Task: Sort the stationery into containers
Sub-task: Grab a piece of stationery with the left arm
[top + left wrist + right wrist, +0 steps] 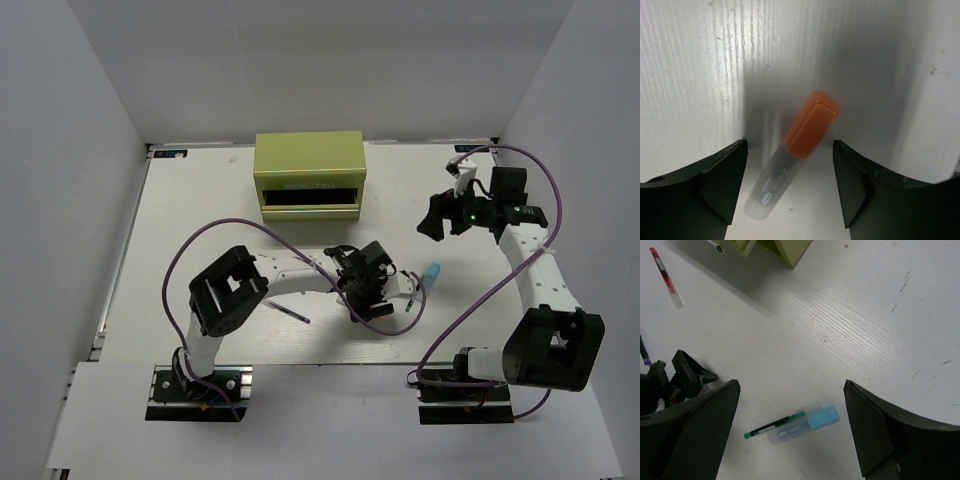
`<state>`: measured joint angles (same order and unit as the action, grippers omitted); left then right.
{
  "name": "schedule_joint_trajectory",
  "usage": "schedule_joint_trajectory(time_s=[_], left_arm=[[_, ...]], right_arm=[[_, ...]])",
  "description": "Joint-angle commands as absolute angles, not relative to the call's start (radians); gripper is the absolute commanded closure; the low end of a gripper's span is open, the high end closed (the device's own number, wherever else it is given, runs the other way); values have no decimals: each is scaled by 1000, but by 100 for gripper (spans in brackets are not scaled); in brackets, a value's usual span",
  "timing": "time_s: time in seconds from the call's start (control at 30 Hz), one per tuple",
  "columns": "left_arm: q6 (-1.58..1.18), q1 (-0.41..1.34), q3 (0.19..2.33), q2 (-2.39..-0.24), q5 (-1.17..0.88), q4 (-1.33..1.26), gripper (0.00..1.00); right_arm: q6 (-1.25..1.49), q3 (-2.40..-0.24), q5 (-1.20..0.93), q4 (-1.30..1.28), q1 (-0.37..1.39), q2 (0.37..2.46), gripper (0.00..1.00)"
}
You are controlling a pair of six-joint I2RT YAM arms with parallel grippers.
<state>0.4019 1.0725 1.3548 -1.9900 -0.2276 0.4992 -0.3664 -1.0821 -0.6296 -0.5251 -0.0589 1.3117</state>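
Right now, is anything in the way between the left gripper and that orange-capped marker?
Nothing visible is. The left gripper hangs open over the orange-capped marker, which lies on the table in the gap, touching neither side. Only table shows around it.

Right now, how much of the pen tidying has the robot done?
Nothing looks put away: I see no pen in the green chest. The left pincer hangs open around the orange-capped marker, not gripping. The blue marker, green pen, red pen and purple pen lie on the table.
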Motion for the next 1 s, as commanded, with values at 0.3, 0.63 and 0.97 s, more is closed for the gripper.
schedule_joint_trajectory(time_s=[0.3,0.63,0.97], left_arm=[[384,1100,1349,-2063,-40,574,79],[464,1040,1373,-1869,25,555,100],[610,870,1598,-1793,14,638,100]], right_arm=[[-379,-1023,-704,-502,-132,1261,10],[-445,-994,-742,-494,-166,1250,10],[-545,-988,-761,-529,-167,1250,15]])
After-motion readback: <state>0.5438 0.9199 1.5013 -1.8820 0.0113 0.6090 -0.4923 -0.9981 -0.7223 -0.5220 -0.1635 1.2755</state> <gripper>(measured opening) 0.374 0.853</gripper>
